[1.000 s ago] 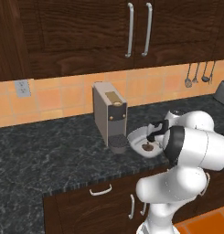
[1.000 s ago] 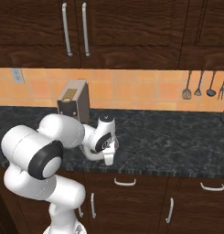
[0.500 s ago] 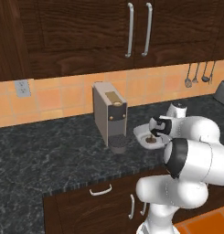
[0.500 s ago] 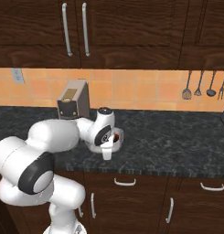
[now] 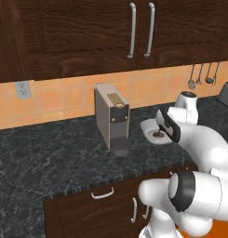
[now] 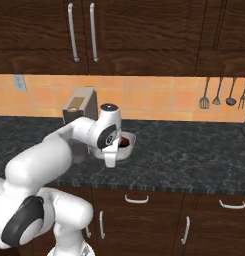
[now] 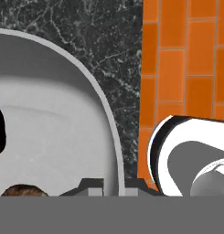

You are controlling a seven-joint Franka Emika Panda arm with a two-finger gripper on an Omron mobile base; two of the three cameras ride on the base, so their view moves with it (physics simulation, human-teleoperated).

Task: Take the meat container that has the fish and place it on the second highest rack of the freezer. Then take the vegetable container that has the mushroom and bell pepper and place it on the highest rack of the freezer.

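The vegetable container (image 5: 148, 126) is a rounded white-grey dish just above the dark counter, right of the coffee machine. My gripper (image 5: 164, 130) is shut on its near rim. The rim (image 7: 114, 151) runs between the fingertips (image 7: 91, 186) in the hand view. A brown mushroom (image 5: 157, 135) lies inside, and its top edge (image 7: 22, 189) peeks up at the bottom of the hand view. From the right base view the container (image 6: 128, 147) holds a dark reddish lump; I cannot make out the bell pepper. The meat container, the fish and the freezer are out of view.
A grey coffee machine (image 5: 111, 116) stands on the counter (image 5: 50, 158) just left of the container. Utensils (image 6: 219, 95) hang on the orange tile wall at the right. Dark wood cabinets (image 5: 138, 28) hang overhead. A dark appliance (image 5: 226, 93) sits at the far right.
The jaws have closed on the container's rim. The arm has swung its elbow round and the container has come up a little and shifted right, away from the coffee machine.
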